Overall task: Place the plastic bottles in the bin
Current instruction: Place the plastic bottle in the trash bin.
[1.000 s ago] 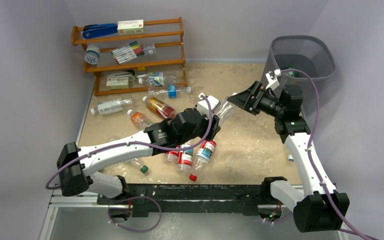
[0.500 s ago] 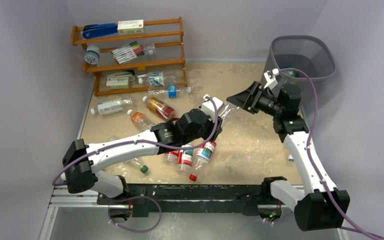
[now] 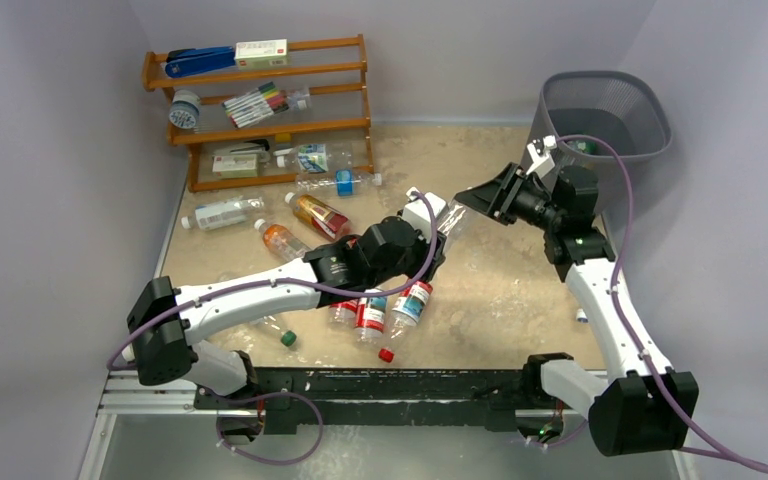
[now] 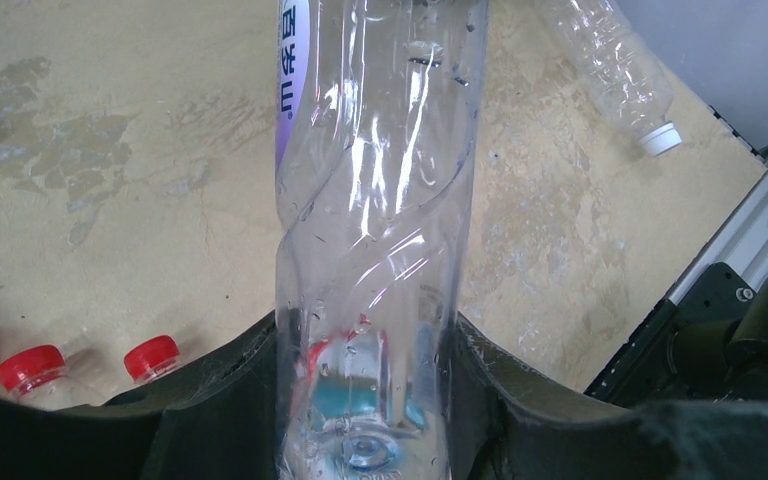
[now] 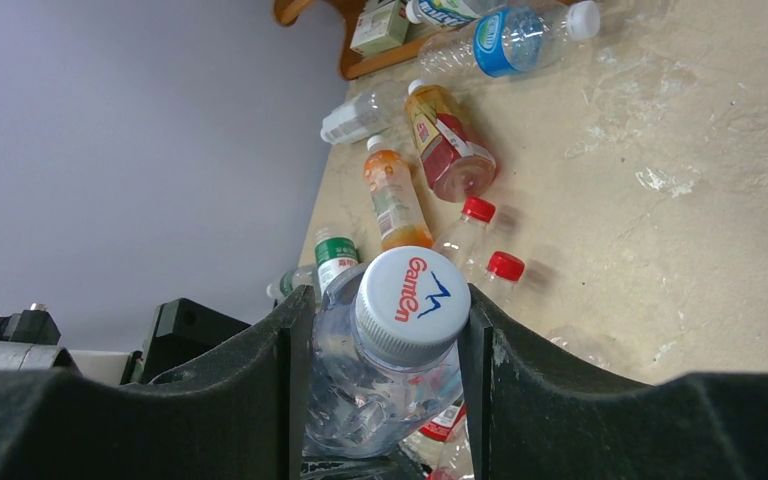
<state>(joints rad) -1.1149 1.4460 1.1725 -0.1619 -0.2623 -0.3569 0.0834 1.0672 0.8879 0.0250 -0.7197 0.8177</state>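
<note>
Rack [image 3: 260, 110] back left on the bench [image 3: 500, 290], bin [image 3: 610, 110] back right, bottles [image 3: 315, 215] lying before the rack and at bench centre

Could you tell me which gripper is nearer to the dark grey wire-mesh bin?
Right. The right gripper hangs left of the grey mesh bin; the left gripper is farther left, mid-table.

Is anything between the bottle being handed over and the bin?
Nothing loose does. The clear bottle is off the table, its base in the left end effector and its cap in the right end effector. Only the right arm's own wrist lies between it and the wire-mesh bin behind; the left grip must let go first.
</note>
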